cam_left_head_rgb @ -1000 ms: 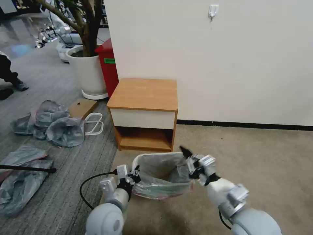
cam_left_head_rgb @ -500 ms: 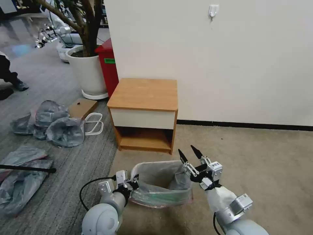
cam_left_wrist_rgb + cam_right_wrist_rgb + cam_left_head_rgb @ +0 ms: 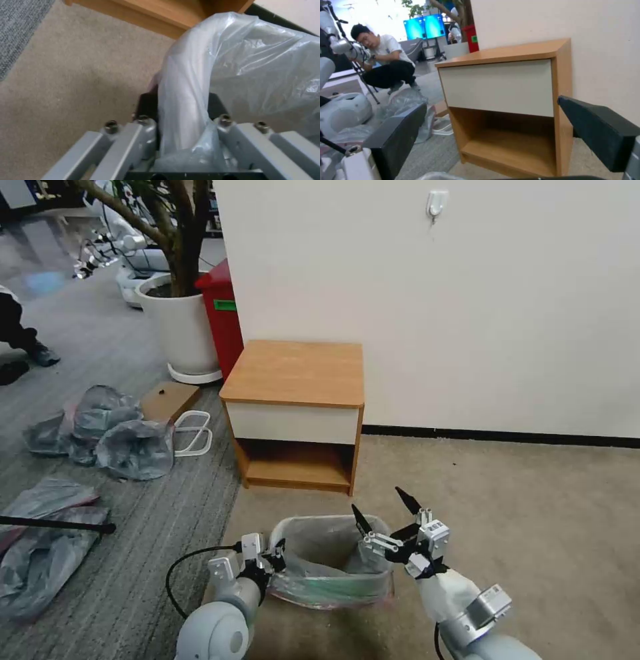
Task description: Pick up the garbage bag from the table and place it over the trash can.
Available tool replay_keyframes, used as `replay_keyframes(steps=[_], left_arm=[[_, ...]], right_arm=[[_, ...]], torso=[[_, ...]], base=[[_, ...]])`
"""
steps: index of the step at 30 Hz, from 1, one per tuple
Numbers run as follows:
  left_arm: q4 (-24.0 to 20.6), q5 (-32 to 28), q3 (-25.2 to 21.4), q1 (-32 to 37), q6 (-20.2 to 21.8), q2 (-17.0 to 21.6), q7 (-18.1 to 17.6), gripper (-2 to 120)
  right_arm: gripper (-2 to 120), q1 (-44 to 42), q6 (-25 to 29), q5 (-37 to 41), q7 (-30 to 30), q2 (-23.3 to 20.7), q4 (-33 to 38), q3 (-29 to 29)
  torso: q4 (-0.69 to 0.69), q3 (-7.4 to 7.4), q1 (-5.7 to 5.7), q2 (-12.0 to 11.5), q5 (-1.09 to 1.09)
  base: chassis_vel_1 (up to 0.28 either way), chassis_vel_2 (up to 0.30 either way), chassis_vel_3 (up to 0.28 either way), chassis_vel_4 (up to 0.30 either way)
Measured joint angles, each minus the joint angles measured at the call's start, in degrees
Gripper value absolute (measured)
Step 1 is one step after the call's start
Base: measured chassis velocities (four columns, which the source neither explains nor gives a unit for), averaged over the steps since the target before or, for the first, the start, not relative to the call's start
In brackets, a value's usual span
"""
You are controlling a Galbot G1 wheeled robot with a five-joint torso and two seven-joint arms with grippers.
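Head count on the floor
One table (image 3: 293,373), one trash can (image 3: 331,527), one bag (image 3: 320,553) lining it, two grippers (image 3: 277,555) (image 3: 385,511), one red bin (image 3: 223,313), one plant pot (image 3: 177,330).

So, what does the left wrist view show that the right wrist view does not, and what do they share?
Left wrist view: the left gripper shut on the garbage bag, with the thin plastic running between its fingers, over beige carpet.

Right wrist view: the right gripper open, with nothing between its two black fingers; the white drawer front; a red bin and a plant beyond.

Both show the table: the left wrist view catches its wooden base, the right wrist view its whole front.
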Motion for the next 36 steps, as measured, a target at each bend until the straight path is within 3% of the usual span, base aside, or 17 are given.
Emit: replay_keyframes(steps=[1, 5, 9, 13, 17, 20, 26, 28, 29, 31, 32, 33, 34, 35, 36], left_arm=[[0.0, 0.0, 0.0, 0.0, 0.0, 0.0, 0.0, 24], [-0.24, 1.55, 0.59, 0.19, -0.35, -0.01, 0.15, 44], [-0.26, 2.46, 0.91, 0.19, -0.72, -0.07, 0.38, 53], [-0.76, 3.49, 1.63, 0.3, -1.08, 0.13, 0.82, 73], [-1.43, 3.94, 1.83, 0.56, -0.98, 0.23, 0.84, 81], [-2.53, 4.34, 1.96, 0.86, -0.95, 0.47, 0.87, 95], [-3.23, 6.9, 1.25, 0.94, -2.0, 0.71, 1.63, 100], [-3.34, 11.41, 0.34, 1.44, -6.98, 0.69, 4.34, 100], [-3.34, 11.41, 0.34, 1.44, -6.98, 0.69, 4.34, 100], [-2.54, 16.62, -0.9, 1.62, -17.66, 0.66, 7.16, 100], [-2.54, 16.62, -0.9, 1.62, -17.66, 0.66, 7.16, 100], [-1.97, 19.57, -1.94, 1.48, -23.45, 0.59, 7.68, 100], [-1.71, 21.54, -2.87, 1.32, -26.49, 0.55, 7.69, 100], [-1.36, 22.84, -3.77, 1.23, -29.43, 0.54, 7.68, 100], [-1.36, 22.84, -3.77, 1.23, -29.43, 0.54, 7.68, 100]], right_arm=[[100, 0.0, 0.0, 0.0, 0.0, 0.0, 0.0, 0.0], [100, 0.07, -0.1, -0.54, -0.21, -0.21, -0.16, -0.51], [100, 0.04, -0.12, -0.8, -0.27, -0.24, -0.18, -0.71], [100, -0.04, -0.25, -1.04, -0.25, -0.44, -0.22, -0.92], [100, -0.02, -0.5, -1.07, -0.03, -0.44, -0.22, -1.0], [100, 0.12, -0.79, -1.1, 0.51, -0.35, -0.22, -1.21], [100, 0.21, -0.89, -1.16, 1.52, 0.12, -0.09, -1.49], [100, 0.2, -0.78, -1.76, 5.12, 0.94, -0.47, -1.5], [100, 0.2, -0.78, -1.76, 5.12, 0.94, -0.47, -1.5], [100, 0.33, -0.52, -3.5, 11.85, 2.3, -1.72, -0.9], [100, 0.33, -0.52, -3.5, 11.85, 2.3, -1.72, -0.9], [100, 0.31, -0.45, -3.65, 14.85, 2.77, -2.33, -0.78], [100, 0.25, -0.12, -3.77, 16.65, 3.15, -3.02, -0.49], [100, 0.22, 0.73, -4.17, 17.65, 3.48, -3.86, -0.02], [100, 0.22, 0.73, -4.17, 17.65, 3.48, -3.86, -0.02]], torso=[[0.0, 0.0, 0.0, 0.0, 0.0], [0.0, 0.0, 0.0, 0.0, 0.0], [-0.01, 0.0, 0.0, 0.0, -0.01], [-0.01, 0.01, 0.0, -0.01, -0.02], [-0.01, 0.02, 0.0, -0.02, -0.03], [-0.01, 0.02, 0.0, -0.02, -0.01], [-0.01, 0.01, 0.0, -0.02, 0.0], [0.0, 0.01, 0.0, -0.02, 0.0], [0.0, 0.01, 0.0, -0.02, 0.0], [-0.01, 0.01, 0.0, -0.02, 0.0], [-0.01, 0.01, 0.0, -0.02, 0.0], [-0.01, 0.01, 0.0, -0.02, 0.0], [-0.01, 0.01, 0.0, -0.02, 0.0], [-0.01, 0.01, 0.0, -0.02, 0.0], [-0.01, 0.01, 0.0, -0.02, 0.0]], base=[[0.0, 0.0, 0.0, 0.0], [0.0, 0.0, 0.0, 0.0], [0.0, 0.0, 0.0, 0.0], [0.0, 0.0, 0.0, 0.0], [0.0, 0.0, 0.0, 0.0], [0.0, 0.0, 0.0, 0.0], [0.0, 0.0, 0.0, 0.0], [0.0, 0.0, 0.0, 0.0], [0.0, 0.0, 0.0, 0.0], [0.0, 0.0, 0.0, 0.0], [0.0, 0.0, 0.0, 0.0], [0.0, 0.0, 0.0, 0.0], [0.0, 0.0, 0.0, 0.0], [0.0, 0.0, 0.0, 0.0], [0.0, 0.0, 0.0, 0.0]])
